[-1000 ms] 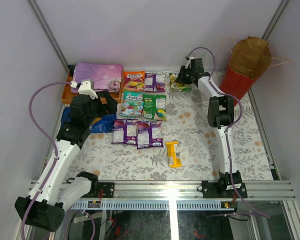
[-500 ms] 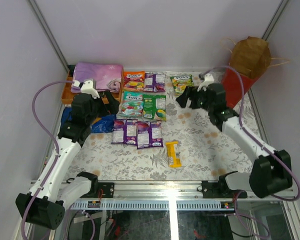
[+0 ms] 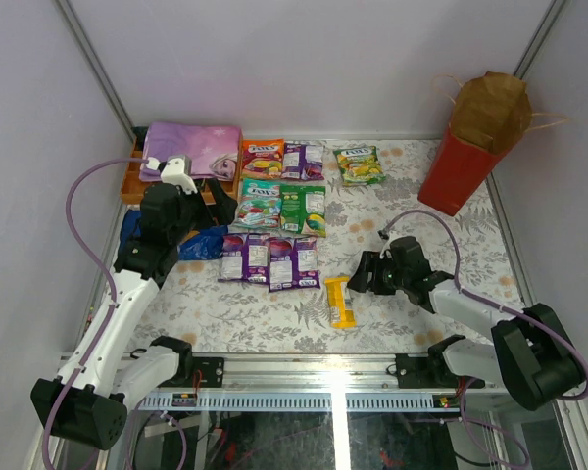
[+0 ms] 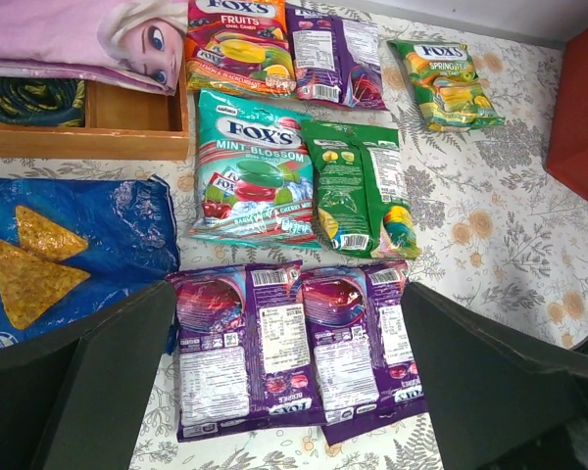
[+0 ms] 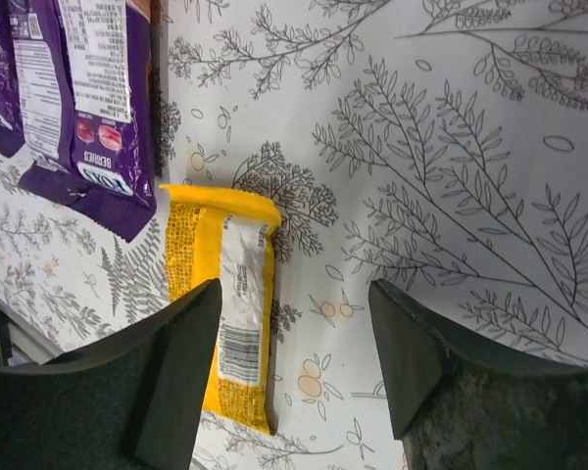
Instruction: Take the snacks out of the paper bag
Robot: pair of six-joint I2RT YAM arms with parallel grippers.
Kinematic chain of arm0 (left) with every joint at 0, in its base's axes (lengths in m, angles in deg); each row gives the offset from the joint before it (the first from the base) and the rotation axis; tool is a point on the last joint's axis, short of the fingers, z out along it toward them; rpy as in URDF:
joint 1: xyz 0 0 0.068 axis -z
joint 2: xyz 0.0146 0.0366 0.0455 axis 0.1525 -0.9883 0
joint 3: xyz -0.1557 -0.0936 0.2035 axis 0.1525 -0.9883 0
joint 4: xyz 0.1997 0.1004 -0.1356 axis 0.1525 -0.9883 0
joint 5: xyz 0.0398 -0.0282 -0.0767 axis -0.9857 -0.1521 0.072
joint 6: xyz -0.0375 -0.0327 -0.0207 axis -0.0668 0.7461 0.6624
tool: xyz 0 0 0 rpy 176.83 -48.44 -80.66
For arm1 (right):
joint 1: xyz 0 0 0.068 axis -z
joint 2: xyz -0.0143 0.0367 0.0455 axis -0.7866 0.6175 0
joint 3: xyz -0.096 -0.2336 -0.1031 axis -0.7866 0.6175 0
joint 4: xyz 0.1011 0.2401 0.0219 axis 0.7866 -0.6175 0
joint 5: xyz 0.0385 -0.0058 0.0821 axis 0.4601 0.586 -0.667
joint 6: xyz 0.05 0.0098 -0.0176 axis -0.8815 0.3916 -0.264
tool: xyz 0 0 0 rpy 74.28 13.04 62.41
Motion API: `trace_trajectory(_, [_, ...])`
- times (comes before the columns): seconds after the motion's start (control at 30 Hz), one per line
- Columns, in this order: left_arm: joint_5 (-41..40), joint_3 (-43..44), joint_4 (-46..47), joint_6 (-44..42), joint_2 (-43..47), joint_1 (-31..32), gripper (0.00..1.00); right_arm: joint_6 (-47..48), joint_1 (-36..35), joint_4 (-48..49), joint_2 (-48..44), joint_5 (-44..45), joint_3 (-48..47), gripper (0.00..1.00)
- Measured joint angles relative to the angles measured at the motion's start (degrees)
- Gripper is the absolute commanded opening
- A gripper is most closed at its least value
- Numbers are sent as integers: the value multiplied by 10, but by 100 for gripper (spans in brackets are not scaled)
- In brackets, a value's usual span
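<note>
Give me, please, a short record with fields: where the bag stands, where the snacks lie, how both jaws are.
bag: tall red paper bag with brown inside, upright at far right, mouth open
snacks out: flat glossy packets in rows; green-yellow packet apart, nearer the bag; yellow packet alone in front; blue Doritos bag at left
left jaws: open, empty, above purple packets
right jaws: open, empty, close to the yellow packet, not holding it

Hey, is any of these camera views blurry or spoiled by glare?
Top view: sharp, evenly lit, no harsh shadows. Left wrist view: packets crisp with readable labels, little glare; near fingers dark and soft. Right wrist view: yellow packet and tablecloth print sharp; fingers dark, featureless.
</note>
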Motion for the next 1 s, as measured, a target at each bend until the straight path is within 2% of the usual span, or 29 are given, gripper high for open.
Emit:
trace_trajectory(0.47, [6, -1, 0, 0, -1, 0, 100, -54, 1, 212, 137, -88, 15, 47])
trace_trajectory(0.77, [6, -1, 0, 0, -14, 0, 100, -64, 1, 236, 173, -92, 13, 1])
trace_trajectory(1.0, [6, -1, 0, -4, -20, 0, 100, -64, 1, 223, 177, -92, 5, 0])
